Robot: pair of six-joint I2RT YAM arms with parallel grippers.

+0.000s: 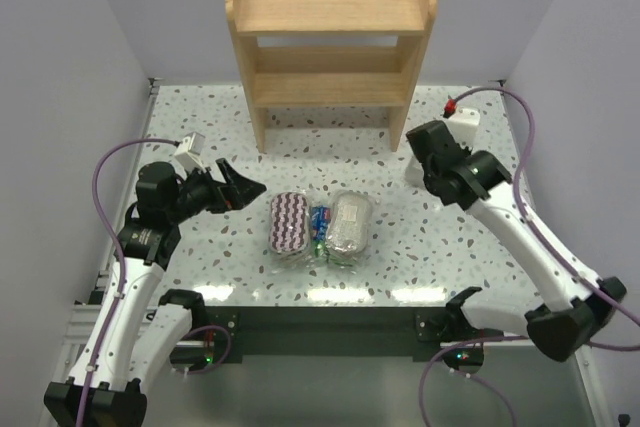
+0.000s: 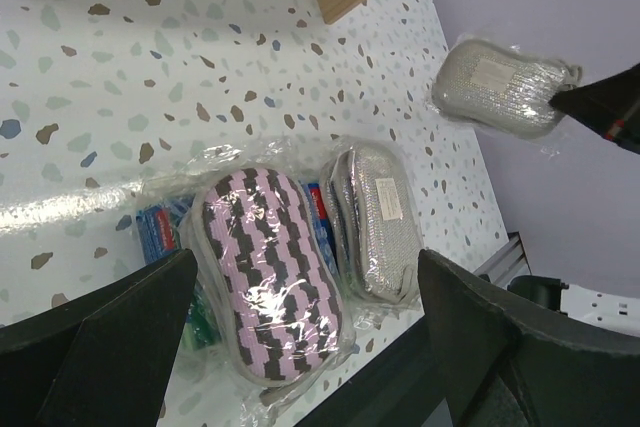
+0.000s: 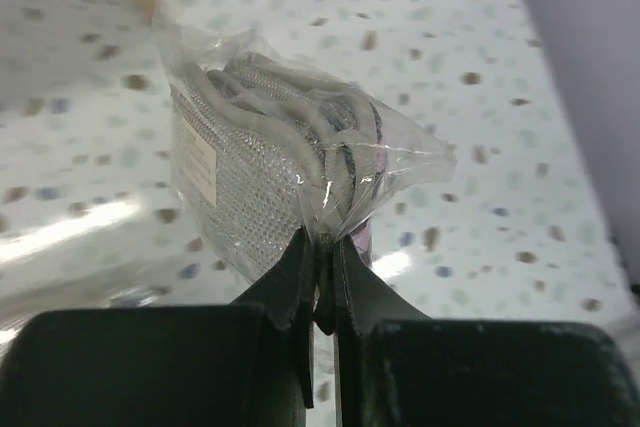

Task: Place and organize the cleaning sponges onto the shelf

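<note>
Right gripper [image 3: 320, 247] is clamped on the plastic wrap of one oval sponge pad [image 3: 260, 157], which hangs above the terrazzo table [image 1: 430, 267] near the right foot of the wooden shelf [image 1: 330, 2]. Left gripper [image 1: 240, 185] is spread open and empty, aimed at the pile.

On the table: purple zigzag pad [image 2: 270, 277], touching it a grey-side-up pad [image 2: 378, 222], and blue-green sponge packs [image 2: 160, 232] tucked between and under them. No sponges on the shelf yet.

Risks: the pinch looks to be on film only, not the pad body, so the wrap could tear or slide out on the lift. The dangling pad may also swing and clip the shelf side panel, or land skewed.

Both wrist views show the film pinch. From the top view the wrist mostly hides the held pad. The left wrist view shows it hanging clear of the table
</note>
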